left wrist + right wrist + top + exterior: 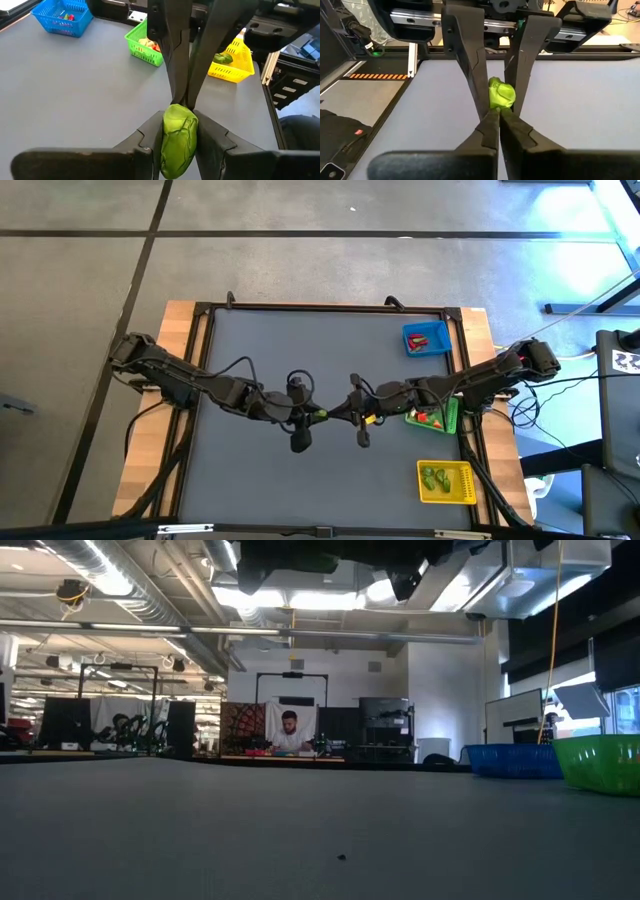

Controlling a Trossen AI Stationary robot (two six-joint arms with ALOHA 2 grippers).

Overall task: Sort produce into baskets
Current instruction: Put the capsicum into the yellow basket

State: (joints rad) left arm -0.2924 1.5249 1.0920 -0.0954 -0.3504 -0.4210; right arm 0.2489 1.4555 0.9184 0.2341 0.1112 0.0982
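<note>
Clamping green piece (177, 137), left hand (178, 145); right hand (499, 117) pinched together at it, contact unclear.

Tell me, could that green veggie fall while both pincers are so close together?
Maybe. The left pincer holds the green veggie above the table, and the shut right pincer pinches only its tip. If the left lets go, the veggie might slip and drop onto the table, far from the yellow basket. The pincers might also bump.
</note>
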